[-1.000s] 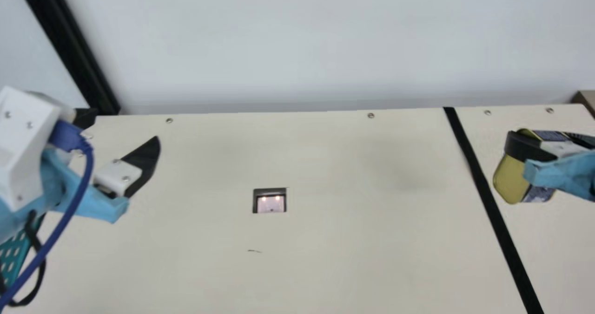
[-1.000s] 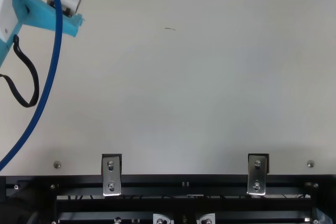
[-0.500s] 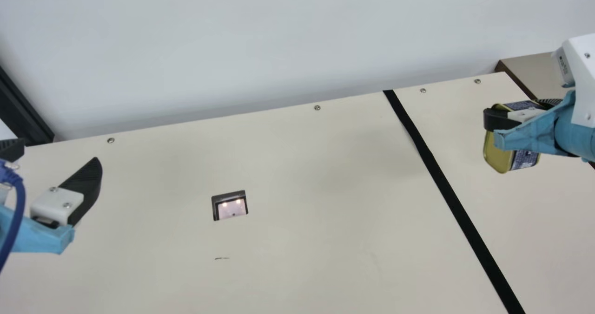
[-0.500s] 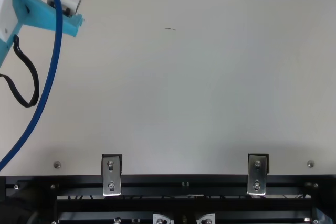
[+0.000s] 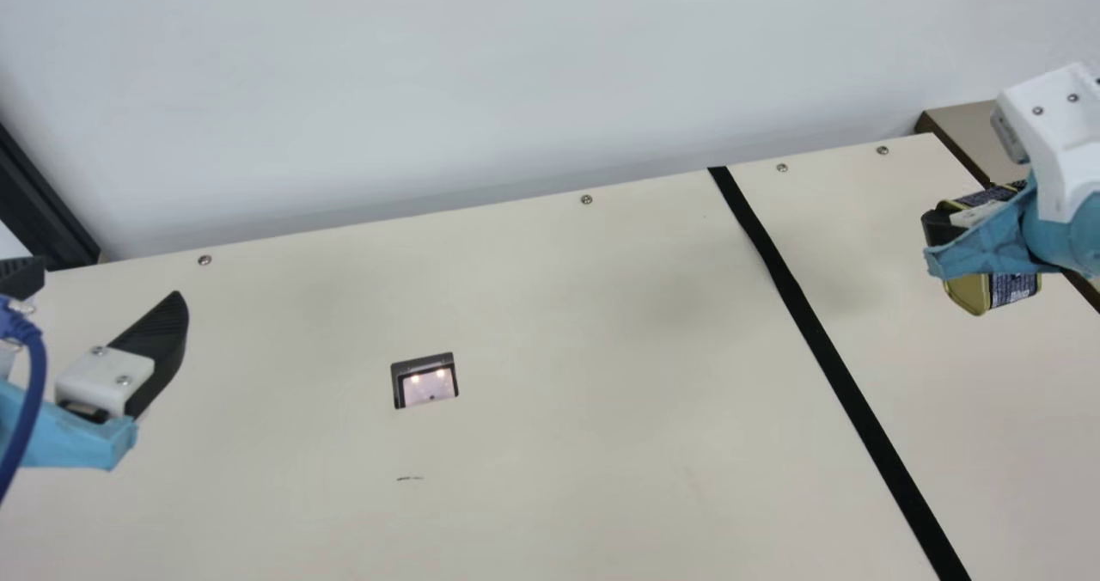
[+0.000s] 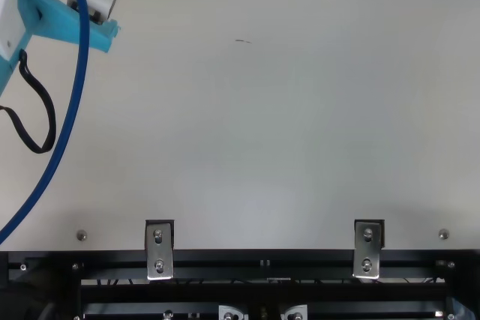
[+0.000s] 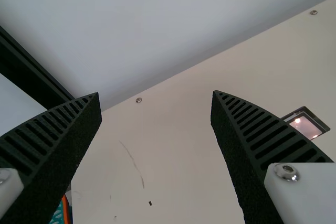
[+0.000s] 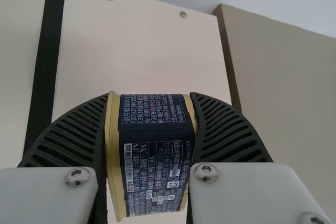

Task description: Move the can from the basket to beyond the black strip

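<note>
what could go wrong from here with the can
The can is pinched by its gold ends in the right gripper, so it might land on its side or topple when released.

It is past the black strip but near the table's right edge; drifting farther right could leave it overhanging or falling.

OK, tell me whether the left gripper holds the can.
No, the left gripper is open and empty, while the right gripper grips the can.

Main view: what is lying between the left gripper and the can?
In the main view, the black strip lies nearer the can, and a small dark-framed inset nearer the left gripper.
</note>
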Robot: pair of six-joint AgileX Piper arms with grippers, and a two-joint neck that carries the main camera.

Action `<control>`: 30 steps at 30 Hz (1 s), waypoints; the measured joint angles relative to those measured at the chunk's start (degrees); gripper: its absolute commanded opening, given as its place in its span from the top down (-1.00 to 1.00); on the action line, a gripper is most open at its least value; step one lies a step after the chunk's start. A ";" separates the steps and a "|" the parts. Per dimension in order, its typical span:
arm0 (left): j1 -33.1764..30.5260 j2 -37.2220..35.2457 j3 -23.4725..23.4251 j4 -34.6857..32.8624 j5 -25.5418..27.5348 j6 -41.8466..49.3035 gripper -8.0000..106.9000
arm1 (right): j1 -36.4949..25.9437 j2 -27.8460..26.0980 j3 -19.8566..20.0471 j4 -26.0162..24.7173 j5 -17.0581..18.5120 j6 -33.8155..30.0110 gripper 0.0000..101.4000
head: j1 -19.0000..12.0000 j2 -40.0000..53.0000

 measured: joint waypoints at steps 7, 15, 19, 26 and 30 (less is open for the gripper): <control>0.00 0.00 0.00 0.00 0.00 0.00 -0.71 | 4.09 5.47 -2.44 -11.35 1.37 9.43 1.00 | 0.00 0.00; 0.00 0.00 0.00 0.00 0.00 0.00 -0.71 | 8.23 12.95 -4.74 -22.51 3.60 20.38 1.00 | 0.00 0.00; 0.00 0.00 0.00 0.00 0.00 0.00 -0.71 | 10.25 16.00 -5.68 -26.69 6.36 23.73 1.00 | 0.00 0.00; 0.00 0.00 0.00 0.00 0.00 0.00 -0.71 | 12.61 19.21 -7.91 -30.35 10.44 23.49 1.00 | 0.00 0.00; 0.00 0.00 0.00 0.00 0.00 0.00 -0.71 | 13.13 20.21 -9.38 -31.18 13.41 23.76 -1.00 | 0.00 0.00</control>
